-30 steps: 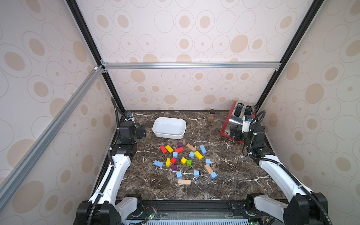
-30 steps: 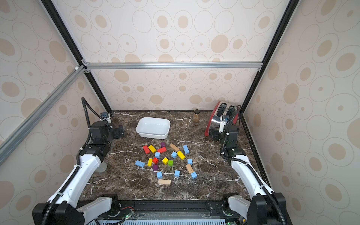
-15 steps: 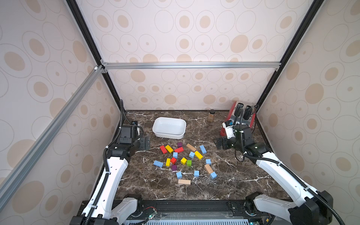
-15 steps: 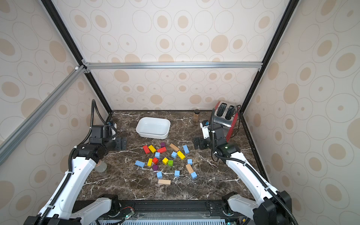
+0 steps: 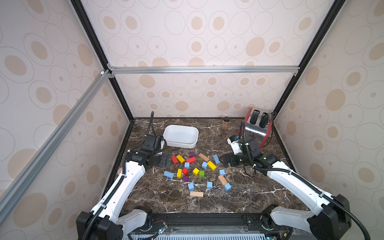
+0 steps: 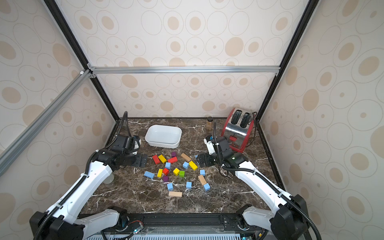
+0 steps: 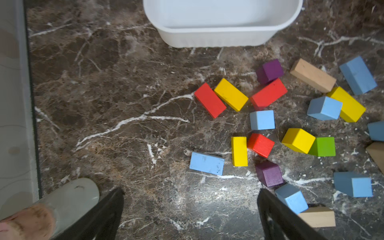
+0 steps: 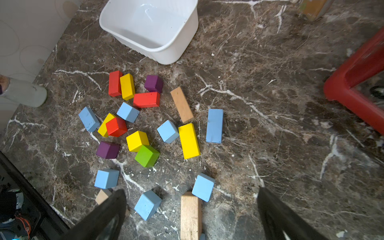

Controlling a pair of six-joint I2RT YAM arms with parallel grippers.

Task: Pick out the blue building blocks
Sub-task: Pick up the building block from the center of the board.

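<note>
Several light blue building blocks lie scattered in a mixed pile of coloured blocks on the marble table. Among them are a long brick [image 5: 168, 174] at the pile's left, a brick [image 5: 216, 159] at its right, and a cube [image 5: 191, 186] toward the front. The left wrist view shows the left brick [image 7: 206, 163] and a cube [image 7: 262, 122]. My left gripper [image 5: 165, 161] hangs open at the pile's left edge and holds nothing. My right gripper [image 5: 226, 161] hangs open at the pile's right edge, just beside the right brick [image 8: 214, 125], and is also empty.
A white bin [image 5: 180, 143] stands behind the pile. A red toaster [image 5: 256, 131] and a spice jar [image 5: 225, 123] stand at the back right. A pale cylinder [image 7: 68, 197] lies by the left wall. Red, yellow, green, purple and tan blocks mix with the blue ones.
Both arms have swung inward from the side walls and come down toward the block pile. Both grippers stayed open. No block has moved.
</note>
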